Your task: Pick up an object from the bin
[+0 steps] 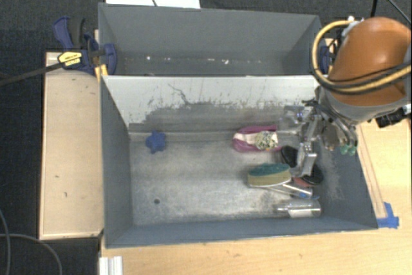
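Down we look into the grey bin (pixel 116 164), and the arm (pixel 370 67) is in from the right of the frame, its big orange dome at the upper right with cables looped across it. The end effector (pixel 306 167) is low in the right part of the bin, right in among a small cluster of things. Is it apart or together? I can't tell from here: the metal of the wrist and the clutter under it run into one another.

Closest to it is a flat pad (pixel 269 175), green on top and tan underneath. It's lying on the bin floor just left of the end effector, its right end at the tip, touching or very nearly so. That's the thing the end effector is beside, in the lower right part of the bin floor.

Just above the pad, a small black thing (pixel 288 155) sits tucked against the end effector's left side. Below the tip there's a red bit (pixel 300 190). Nearer the lower wall, a short silvery cylinder (pixel 297 208) lies on its side. Up by the back wall, left of the wrist, there's a purple object (pixel 256 138) with a pale crumpled piece on top.

And way over on the left of the floor, well apart from all that, a little blue thing (pixel 155 142) sits alone near the back wall
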Controlling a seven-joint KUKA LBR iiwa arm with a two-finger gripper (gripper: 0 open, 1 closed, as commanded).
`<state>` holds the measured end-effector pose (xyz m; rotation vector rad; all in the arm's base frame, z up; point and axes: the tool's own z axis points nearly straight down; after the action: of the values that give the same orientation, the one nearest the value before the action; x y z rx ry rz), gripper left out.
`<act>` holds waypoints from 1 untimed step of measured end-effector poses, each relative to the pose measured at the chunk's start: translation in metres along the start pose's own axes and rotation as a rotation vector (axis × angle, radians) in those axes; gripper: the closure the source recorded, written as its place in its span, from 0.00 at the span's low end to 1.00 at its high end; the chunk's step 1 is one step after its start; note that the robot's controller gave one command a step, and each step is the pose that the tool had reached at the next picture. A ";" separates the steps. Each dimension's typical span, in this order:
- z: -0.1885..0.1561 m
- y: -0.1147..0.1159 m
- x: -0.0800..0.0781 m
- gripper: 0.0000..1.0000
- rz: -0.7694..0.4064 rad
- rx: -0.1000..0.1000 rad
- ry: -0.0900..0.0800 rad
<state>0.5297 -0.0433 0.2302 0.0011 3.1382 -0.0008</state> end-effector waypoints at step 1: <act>0.158 -0.058 -0.008 0.00 0.240 -0.002 0.002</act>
<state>0.5377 -0.1011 0.0719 0.3771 3.1173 0.0025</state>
